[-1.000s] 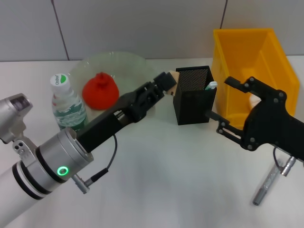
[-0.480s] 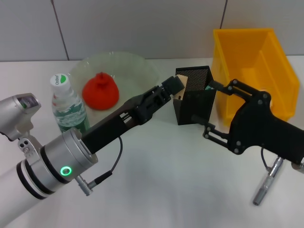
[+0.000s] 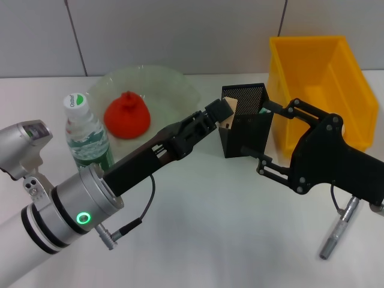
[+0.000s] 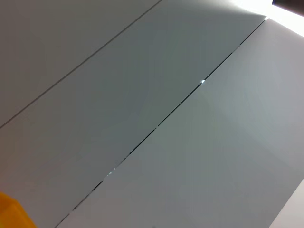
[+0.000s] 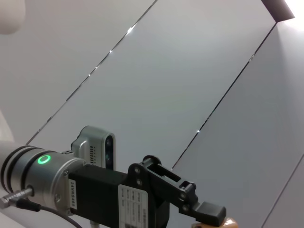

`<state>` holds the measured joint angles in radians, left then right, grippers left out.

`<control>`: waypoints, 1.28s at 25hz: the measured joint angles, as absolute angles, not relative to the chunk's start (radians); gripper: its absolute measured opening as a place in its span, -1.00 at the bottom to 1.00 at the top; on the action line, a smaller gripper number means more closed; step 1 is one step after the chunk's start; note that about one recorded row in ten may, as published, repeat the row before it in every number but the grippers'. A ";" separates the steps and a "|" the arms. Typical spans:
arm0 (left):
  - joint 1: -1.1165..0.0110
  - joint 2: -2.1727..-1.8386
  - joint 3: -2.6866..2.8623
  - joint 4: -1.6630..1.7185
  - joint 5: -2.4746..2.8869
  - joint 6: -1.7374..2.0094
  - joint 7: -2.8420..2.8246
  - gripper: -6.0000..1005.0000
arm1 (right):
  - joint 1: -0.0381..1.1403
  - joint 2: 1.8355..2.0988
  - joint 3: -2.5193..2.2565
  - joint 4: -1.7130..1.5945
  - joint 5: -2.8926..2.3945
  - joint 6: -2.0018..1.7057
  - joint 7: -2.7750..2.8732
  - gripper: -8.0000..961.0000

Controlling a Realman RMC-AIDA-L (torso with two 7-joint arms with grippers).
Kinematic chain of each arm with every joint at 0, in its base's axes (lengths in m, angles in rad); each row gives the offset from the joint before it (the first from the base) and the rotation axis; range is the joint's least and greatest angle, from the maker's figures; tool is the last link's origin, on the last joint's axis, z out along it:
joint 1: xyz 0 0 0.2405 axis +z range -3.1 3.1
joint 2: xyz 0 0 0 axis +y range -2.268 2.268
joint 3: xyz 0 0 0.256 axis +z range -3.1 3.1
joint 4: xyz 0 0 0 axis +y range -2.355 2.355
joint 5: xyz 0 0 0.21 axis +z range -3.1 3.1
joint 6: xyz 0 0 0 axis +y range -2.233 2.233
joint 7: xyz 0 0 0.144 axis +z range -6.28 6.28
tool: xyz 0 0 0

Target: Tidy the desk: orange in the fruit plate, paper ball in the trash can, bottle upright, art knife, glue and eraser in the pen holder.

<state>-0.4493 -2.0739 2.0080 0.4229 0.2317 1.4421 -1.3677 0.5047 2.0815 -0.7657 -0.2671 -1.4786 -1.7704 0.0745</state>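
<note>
Left gripper (image 3: 226,115) reaches from the near left toward the far middle of the desk, its fingers pinching the eraser (image 3: 230,109), a small beige block that in the head view overlaps the left rim of the pen holder (image 3: 245,120). Whether the eraser touches the rim cannot be told. The black mesh holder stands upright, with a white-and-green item poking out at its right side.

Right gripper (image 3: 270,135) comes in from the near right, its two fingers spread apart and overlapping the right part of the pen holder in that view; actual contact cannot be made out. Just right of the holder stands the trash can (image 3: 318,78), the yellow bin at the far right.

At the far left the fruit plate (image 3: 174,87) holds the orange. The bottle (image 3: 84,133) stands upright beside the plate, on its left. A silvery pen-like tool (image 3: 338,230) lies on the white desk (image 3: 222,234) at the near right, partly under the right arm.

The right wrist view shows the left gripper (image 5: 216,216) against grey wall panels, with a sliver of beige at its tip. The left wrist view shows only wall panels and a yellow corner.
</note>
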 joint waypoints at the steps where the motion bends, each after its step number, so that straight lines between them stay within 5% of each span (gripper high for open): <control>1: -0.449 -2.074 2.008 0.423 0.232 1.442 -1.368 -0.32 | 0.505 2.082 -0.766 -0.267 -1.479 -1.770 0.074 0.34; 32: -0.456 -2.075 2.023 0.425 0.238 1.444 -1.388 -0.28 | 0.544 2.085 -0.768 -0.263 -1.477 -1.766 0.055 0.34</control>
<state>-0.4556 -2.0754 2.0234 0.4250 0.2378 1.4435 -1.3882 0.5436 2.0846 -0.7685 -0.2626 -1.4771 -1.7656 0.0551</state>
